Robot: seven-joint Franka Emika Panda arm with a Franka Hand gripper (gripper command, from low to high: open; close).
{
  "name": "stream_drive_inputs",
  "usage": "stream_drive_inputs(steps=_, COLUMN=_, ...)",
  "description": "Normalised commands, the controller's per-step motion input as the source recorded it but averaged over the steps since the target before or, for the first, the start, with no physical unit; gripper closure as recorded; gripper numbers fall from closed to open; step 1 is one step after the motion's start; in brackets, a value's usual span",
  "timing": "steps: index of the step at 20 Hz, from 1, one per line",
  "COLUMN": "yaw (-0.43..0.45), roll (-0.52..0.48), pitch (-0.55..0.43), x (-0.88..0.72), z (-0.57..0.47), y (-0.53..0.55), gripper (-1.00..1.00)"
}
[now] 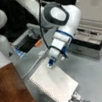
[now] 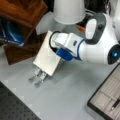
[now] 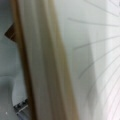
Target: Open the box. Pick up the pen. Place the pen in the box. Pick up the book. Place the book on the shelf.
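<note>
- Pages and the cream edge of the book [image 3: 82, 60] fill the wrist view, so the camera sits right against it; the pincer's own fingers do not show there.
- White and spiral-bound along one long edge, the book [image 1: 54, 85] rests tilted on a perforated metal stand [image 1: 76, 98] near the table's [image 1: 95, 74] front, which props its far end up within reach.
- At that far edge sits the pincer [image 1: 51, 62], touching or just above the cover; whether it is clenched on the book or released, I cannot tell.
- Across the table to the right in a front view, the box [image 1: 94, 37] stands with its lid up, so the opening appears done.
- Inside a pale compartment lies the pen [image 2: 115, 103], so that placing looks done too.
- At a front view's left stands the shelf [image 1: 11, 95], its glossy top bearing no book yet.
</note>
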Motion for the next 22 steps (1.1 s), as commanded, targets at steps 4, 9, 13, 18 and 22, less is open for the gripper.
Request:
stream_drive_inputs(steps=4, yaw=0.104, roll=-0.219, pitch=-0.095, x=0.05, z=-0.08, y=-0.02, gripper=1.0)
stream_drive_inputs(steps=9, yaw=0.069, roll=-0.188, pitch=-0.1, x=0.07, z=-0.13, y=-0.01, gripper=1.0)
stream_drive_inputs(steps=13, yaw=0.039, roll=-0.165, pitch=-0.095, x=0.04, z=-0.15, y=0.03, gripper=1.0)
stream_drive_inputs(steps=18, yaw=0.074, roll=-0.193, pitch=-0.111, x=0.03, z=-0.13, y=0.04, gripper=1.0)
stream_drive_inputs(steps=22, yaw=0.114, roll=-0.237, pitch=-0.097, x=0.04, z=-0.04, y=0.04, gripper=1.0)
